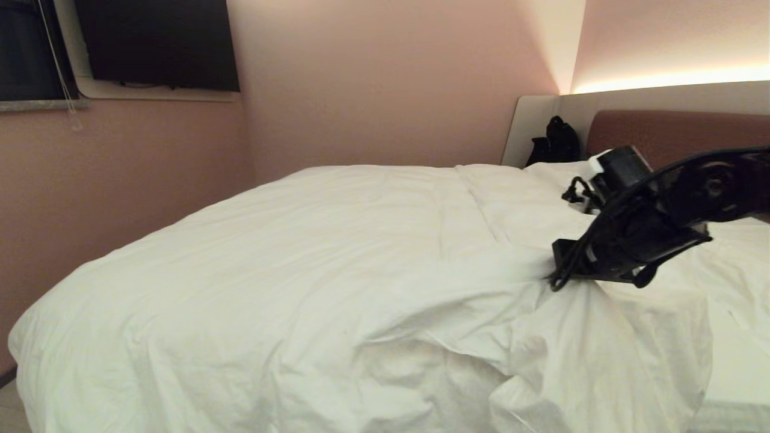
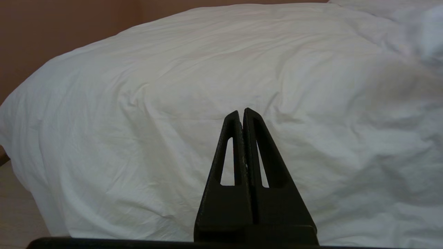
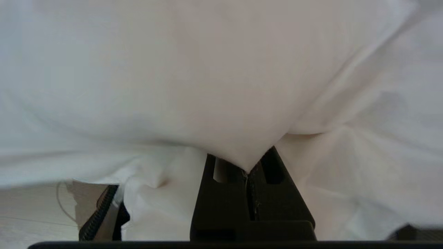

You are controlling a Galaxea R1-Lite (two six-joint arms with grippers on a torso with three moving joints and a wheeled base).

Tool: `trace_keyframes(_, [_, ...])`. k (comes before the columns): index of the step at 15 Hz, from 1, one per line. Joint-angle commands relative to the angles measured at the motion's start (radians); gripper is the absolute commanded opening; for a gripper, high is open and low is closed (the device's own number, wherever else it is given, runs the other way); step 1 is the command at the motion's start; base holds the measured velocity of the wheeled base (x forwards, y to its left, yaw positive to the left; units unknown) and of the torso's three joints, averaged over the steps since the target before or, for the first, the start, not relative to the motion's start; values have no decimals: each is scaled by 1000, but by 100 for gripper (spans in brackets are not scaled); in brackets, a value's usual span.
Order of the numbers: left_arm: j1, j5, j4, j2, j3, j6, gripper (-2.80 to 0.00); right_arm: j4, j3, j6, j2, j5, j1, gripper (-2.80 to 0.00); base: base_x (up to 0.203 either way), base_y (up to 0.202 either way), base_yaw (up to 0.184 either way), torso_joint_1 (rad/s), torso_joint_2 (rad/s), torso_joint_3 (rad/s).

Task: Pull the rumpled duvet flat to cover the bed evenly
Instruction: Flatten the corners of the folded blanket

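Bed [image 1: 740, 391]: duvet [image 1: 301, 270] fold pinched in right tool [image 3: 246, 173].

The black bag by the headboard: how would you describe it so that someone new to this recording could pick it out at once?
Start from the bed under its white duvet and follow it to the far end, where the pale headboard panel stands. The black bag sits against that panel, beside the reddish-brown padded section. It is upright, still and apart from the robot's black arm.
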Motion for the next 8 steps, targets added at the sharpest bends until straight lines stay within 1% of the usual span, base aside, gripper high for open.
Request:
trace_keyframes(1, [0, 0, 0, 0, 0, 0, -280, 2, 138, -45, -199, 0, -51, -280, 0, 0, 0, 0, 0, 0])
trace_keyframes(4, [0, 0, 0, 0, 0, 0, -280, 0, 289, -88, -337, -1, -108, -280, 0, 0, 0, 0, 0, 0])
trace_keyframes(6, [0, 0, 0, 0, 0, 0, -280, -1, 379, -151, -432, -1, -146, -280, 0, 0, 0, 0, 0, 0])
trace_keyframes(8, [0, 0, 0, 0, 0, 0, -280, -1, 441, -188, -477, -4, -166, -280, 0, 0, 0, 0, 0, 0])
